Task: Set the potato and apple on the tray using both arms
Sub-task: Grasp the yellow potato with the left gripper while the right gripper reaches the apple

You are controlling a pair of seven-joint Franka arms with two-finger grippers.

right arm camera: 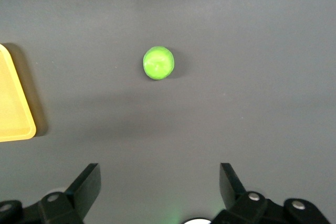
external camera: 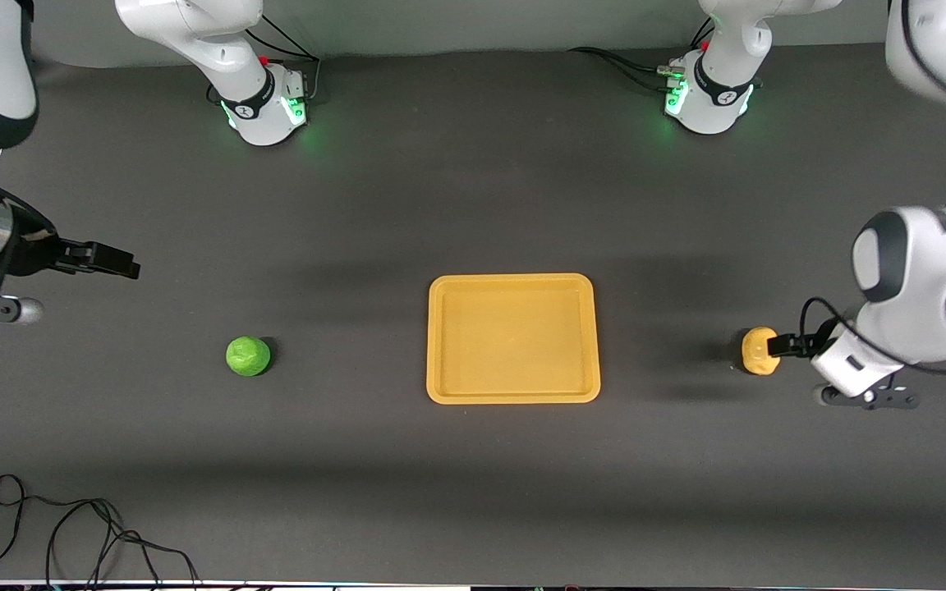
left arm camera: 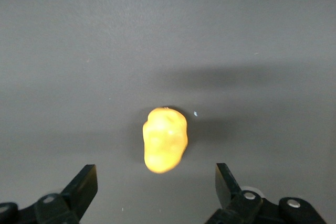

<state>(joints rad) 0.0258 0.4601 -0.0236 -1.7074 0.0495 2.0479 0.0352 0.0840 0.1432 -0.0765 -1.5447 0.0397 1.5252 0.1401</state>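
The orange-yellow tray (external camera: 512,338) lies in the middle of the table and holds nothing. The green apple (external camera: 248,356) sits on the table toward the right arm's end. The yellow-tan potato (external camera: 759,351) sits toward the left arm's end. My left gripper (external camera: 781,345) is open well above the potato. In the left wrist view the potato (left arm camera: 165,140) lies just ahead of the open gripper (left arm camera: 156,179), not between the fingers. My right gripper (external camera: 124,264) is open and empty, up over the table. In the right wrist view (right arm camera: 159,182) it is well short of the apple (right arm camera: 158,63), with a tray corner (right arm camera: 13,103) showing.
A loose black cable (external camera: 71,533) lies near the table edge closest to the front camera, at the right arm's end. The two arm bases (external camera: 264,107) (external camera: 707,98) stand along the table edge farthest from the front camera.
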